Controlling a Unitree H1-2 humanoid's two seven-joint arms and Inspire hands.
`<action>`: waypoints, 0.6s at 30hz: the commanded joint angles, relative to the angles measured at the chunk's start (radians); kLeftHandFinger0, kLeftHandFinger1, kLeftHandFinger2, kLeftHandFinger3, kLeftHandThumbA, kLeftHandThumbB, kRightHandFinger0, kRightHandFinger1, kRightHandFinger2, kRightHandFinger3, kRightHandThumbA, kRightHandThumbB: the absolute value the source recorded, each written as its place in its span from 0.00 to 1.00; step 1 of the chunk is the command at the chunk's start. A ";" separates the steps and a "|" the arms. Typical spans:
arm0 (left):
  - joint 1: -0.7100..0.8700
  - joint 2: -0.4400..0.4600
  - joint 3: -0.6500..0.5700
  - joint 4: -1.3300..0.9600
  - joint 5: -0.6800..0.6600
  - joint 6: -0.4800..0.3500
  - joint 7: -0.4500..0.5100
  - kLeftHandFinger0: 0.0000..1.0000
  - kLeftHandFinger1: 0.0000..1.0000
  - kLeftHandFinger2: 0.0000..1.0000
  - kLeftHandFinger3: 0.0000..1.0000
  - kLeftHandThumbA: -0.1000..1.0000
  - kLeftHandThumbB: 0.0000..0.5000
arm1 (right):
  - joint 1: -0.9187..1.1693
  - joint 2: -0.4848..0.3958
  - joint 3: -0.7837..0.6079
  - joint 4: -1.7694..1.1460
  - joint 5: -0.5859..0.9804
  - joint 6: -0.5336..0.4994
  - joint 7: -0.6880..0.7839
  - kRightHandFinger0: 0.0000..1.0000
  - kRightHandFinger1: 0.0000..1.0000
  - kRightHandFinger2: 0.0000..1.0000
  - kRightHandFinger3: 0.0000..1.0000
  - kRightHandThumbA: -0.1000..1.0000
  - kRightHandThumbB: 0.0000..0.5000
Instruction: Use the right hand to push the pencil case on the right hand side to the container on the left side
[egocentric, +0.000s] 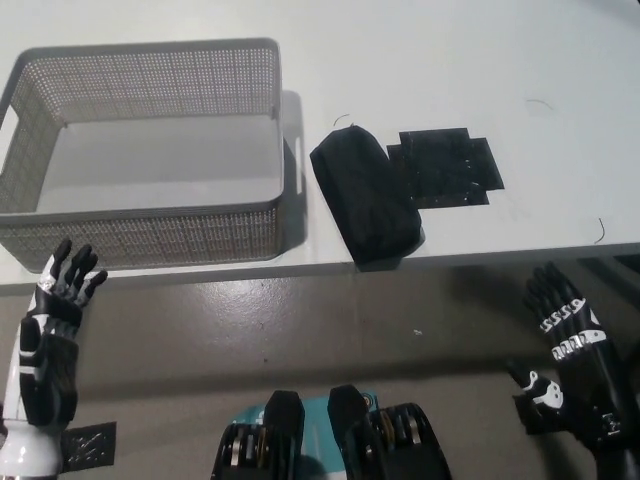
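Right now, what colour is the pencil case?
Black: the pencil case shows clearly in the head view.

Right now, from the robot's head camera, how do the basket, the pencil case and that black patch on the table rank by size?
1. Mesh basket, clearly largest.
2. Pencil case and black patch: look too similar to rank.

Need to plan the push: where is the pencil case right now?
In the head view, the black pencil case lies mid-table at the front edge, between the grey mesh basket and a black patch.
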 joint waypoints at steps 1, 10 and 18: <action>0.021 0.008 0.000 -0.036 0.017 -0.022 -0.005 1.00 1.00 1.00 1.00 1.00 0.81 | 0.015 -0.015 0.013 -0.010 -0.003 -0.005 0.021 1.00 1.00 1.00 1.00 1.00 0.67; 0.074 -0.012 -0.017 -0.030 0.018 -0.039 -0.009 1.00 1.00 1.00 1.00 1.00 0.78 | 0.015 -0.037 0.011 0.005 -0.003 -0.015 0.025 1.00 1.00 1.00 1.00 1.00 0.68; 0.169 -0.035 -0.013 -0.036 0.017 -0.064 -0.004 1.00 1.00 1.00 1.00 1.00 0.81 | 0.072 -0.042 0.020 -0.021 0.008 -0.020 0.025 1.00 1.00 1.00 1.00 1.00 0.66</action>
